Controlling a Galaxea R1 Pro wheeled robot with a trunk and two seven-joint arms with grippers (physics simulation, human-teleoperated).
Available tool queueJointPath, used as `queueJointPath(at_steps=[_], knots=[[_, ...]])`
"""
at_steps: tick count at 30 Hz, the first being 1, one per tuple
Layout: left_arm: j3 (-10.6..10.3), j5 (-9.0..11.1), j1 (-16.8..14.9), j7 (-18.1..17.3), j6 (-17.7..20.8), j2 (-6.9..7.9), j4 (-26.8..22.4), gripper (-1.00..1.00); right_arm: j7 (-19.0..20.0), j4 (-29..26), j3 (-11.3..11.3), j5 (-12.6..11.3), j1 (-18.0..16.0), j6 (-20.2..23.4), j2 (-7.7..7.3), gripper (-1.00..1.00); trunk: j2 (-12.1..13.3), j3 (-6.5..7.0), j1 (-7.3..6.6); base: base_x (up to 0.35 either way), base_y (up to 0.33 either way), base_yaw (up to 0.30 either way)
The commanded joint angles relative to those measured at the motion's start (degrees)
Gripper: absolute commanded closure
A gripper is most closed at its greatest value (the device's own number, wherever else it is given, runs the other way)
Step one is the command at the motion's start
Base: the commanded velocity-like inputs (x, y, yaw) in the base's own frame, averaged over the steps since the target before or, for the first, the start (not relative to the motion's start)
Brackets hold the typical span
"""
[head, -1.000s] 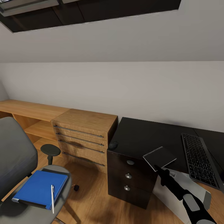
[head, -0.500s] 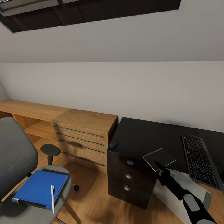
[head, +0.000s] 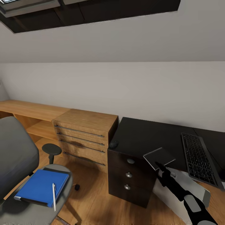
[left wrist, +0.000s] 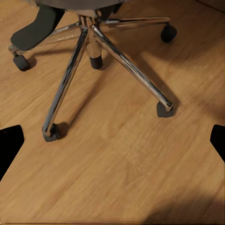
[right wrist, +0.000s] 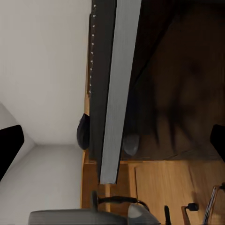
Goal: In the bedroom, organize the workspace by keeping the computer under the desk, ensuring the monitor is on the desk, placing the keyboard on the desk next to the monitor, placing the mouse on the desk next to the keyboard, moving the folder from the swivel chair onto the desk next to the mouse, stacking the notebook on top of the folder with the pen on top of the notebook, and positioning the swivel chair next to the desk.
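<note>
My right gripper (head: 161, 166) is open around the thin grey notebook (head: 159, 157), which lies on the black desk (head: 140, 134), sticking out over its front edge. The right wrist view shows the notebook (right wrist: 112, 93) edge-on between the fingers. On the desk lie the small dark mouse (head: 113, 144) at its left corner and the keyboard (head: 197, 158) at the right. The light-grey computer (head: 201, 193) stands under the desk. The grey swivel chair (head: 15, 156) at the left carries the blue folder (head: 42, 187) with the white pen (head: 54, 192) on it. My left gripper (left wrist: 112, 140) hangs open over the floor by the chair's chrome base (left wrist: 93, 42).
A light wooden drawer chest (head: 84, 134) stands against the desk's left side, with a low wooden shelf (head: 28, 109) running on to the left. Three dark drawers with silver knobs (head: 128, 175) face me. Bare wood floor (head: 93, 200) lies between chair and desk.
The whole picture has shifted a little, so the camera moved. The notebook still lies at about the same spot over the desk's front edge.
</note>
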Motion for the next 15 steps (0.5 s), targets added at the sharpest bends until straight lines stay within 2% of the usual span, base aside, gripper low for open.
queueJointPath(at_steps=[1,15], knots=[[-0.5,0.5,0.0,0.0,-0.1,0.0,0.0,-1.0,0.1,0.0,-0.2,-0.2,0.0,0.4,0.02,-1.0,0.0,-0.05,-0.03,-0.244,0.0,0.0],[-0.5,0.4,0.0,0.0,-0.1,-0.03,0.0,-1.0,0.1,0.0,-0.2,-0.2,0.0,0.4,0.05,-1.0,0.0,-0.05,-0.03,-0.308,0.0,0.0]])
